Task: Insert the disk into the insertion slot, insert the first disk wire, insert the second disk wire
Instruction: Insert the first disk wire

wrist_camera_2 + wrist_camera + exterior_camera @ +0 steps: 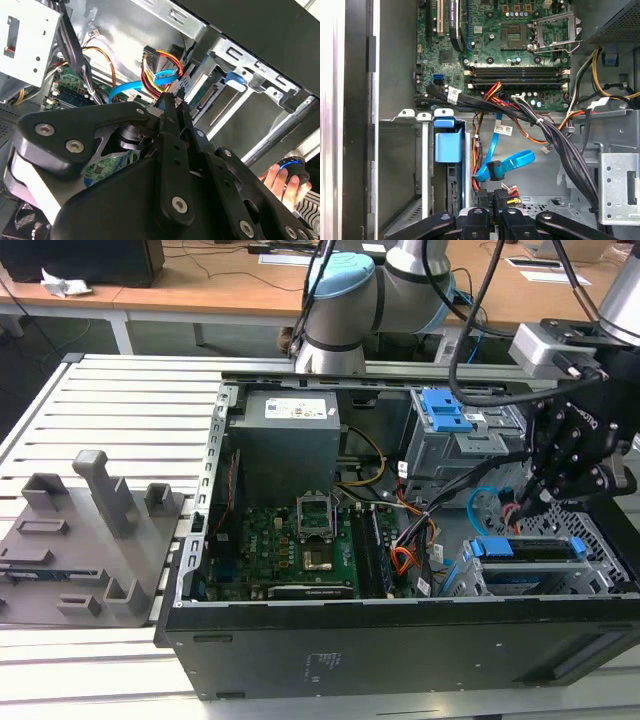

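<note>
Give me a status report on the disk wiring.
Gripper shut on first disk wire. Disk sitting in insertion slot. Second disk wire loose, looping close by.

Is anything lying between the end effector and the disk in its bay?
Yes. In the first wrist view, the second disk wire, with its black plug, loops just ahead of the end effector, which grips the first disk wire, and beside the disk.
</note>
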### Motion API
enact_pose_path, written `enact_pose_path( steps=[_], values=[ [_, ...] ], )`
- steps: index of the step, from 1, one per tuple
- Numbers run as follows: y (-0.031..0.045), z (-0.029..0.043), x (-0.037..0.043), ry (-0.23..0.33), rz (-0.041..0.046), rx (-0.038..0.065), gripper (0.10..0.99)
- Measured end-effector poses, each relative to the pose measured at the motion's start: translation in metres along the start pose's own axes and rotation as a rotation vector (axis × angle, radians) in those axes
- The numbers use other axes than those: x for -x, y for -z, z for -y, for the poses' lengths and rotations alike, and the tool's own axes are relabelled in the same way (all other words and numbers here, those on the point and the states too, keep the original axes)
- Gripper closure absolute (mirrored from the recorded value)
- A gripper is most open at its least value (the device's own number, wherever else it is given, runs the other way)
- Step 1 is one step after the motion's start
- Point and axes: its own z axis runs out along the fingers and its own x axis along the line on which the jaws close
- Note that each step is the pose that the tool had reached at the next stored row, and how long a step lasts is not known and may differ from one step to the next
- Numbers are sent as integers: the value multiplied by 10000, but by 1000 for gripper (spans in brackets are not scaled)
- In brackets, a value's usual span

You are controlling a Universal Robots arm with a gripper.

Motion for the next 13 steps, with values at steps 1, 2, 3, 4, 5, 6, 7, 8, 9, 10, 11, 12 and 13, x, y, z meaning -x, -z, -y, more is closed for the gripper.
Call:
enact_pose_path(
  steps=[1, 2, 3, 4, 5, 6, 7, 8, 9, 10, 11, 12, 13],
  values=[
    [-2, 1, -26, 0, 0, 0, 922],
    [-3, 1, -53, 0, 0, 0, 922],
    [-5, 2, -73, 0, 0, 0, 922],
    [-5, 2, -87, 0, 0, -1, 922],
    [-7, 2, -106, 0, 0, 0, 922],
    [-7, 2, -119, 0, -1, 0, 922],
    [-8, 3, -130, 0, 0, 0, 922],
    [-9, 3, -154, 0, -1, 0, 922],
    [-10, 4, -173, 0, -1, 0, 922],
    [-12, 4, -197, 0, 0, 0, 922],
    [-14, 5, -219, 1, 0, 0, 922],
    [-14, 5, -232, 0, 0, 0, 922],
    [-15, 5, -241, 0, 0, 0, 922]
  ],
)
